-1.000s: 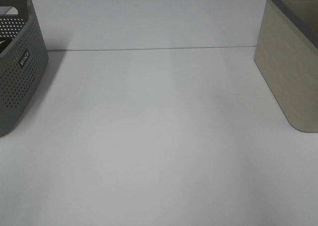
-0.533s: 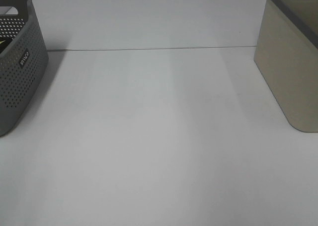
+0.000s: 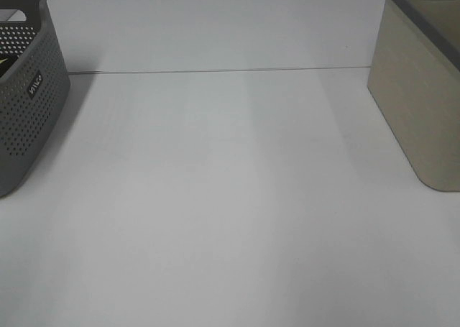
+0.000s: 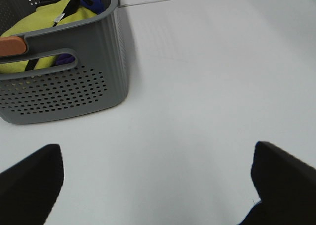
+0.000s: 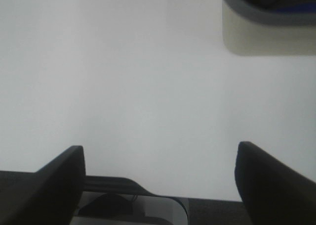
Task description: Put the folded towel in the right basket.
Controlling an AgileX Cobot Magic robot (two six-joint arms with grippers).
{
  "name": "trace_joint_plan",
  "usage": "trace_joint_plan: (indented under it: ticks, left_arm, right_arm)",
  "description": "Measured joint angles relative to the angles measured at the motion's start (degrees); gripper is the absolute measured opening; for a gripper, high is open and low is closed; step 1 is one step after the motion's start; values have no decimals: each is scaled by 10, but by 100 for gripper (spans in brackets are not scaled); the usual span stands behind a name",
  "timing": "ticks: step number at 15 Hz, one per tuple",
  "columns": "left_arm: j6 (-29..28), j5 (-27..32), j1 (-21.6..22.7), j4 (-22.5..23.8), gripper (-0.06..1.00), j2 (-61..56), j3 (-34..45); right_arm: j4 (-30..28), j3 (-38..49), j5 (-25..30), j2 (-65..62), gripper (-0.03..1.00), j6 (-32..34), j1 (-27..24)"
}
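No folded towel lies on the white table (image 3: 230,197). The beige right basket (image 3: 420,90) stands at the right edge; in the right wrist view its corner (image 5: 266,37) shows something blue (image 5: 296,8) inside, too little to name. The grey perforated left basket (image 3: 29,90) holds a yellow cloth (image 4: 44,17) with dark and blue items, seen in the left wrist view. My left gripper (image 4: 155,180) is open and empty over the table near the grey basket (image 4: 74,86). My right gripper (image 5: 160,170) is open and empty over bare table. Neither gripper shows in the exterior view.
A seam (image 3: 215,71) runs across the table's far part between the two baskets. An orange-brown object (image 4: 11,46) rests at the grey basket's rim. The table's near edge (image 5: 148,198) shows in the right wrist view.
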Motion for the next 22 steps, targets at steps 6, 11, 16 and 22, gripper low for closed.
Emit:
trace_joint_plan:
  ticks: [6,11,16,22]
  left_arm:
    - [0,0,0,0,98,0,0]
    - [0,0,0,0,98,0,0]
    - [0,0,0,0,98,0,0]
    - [0,0,0,0,98,0,0]
  right_arm:
    - [-68,222,2,-287,78,-6,0]
    - [-69,303,-58,-466,78,-13,0]
    - [-69,306,-70,-576,78,-14,0]
    - [-69,306,-70,-578,78,-14,0]
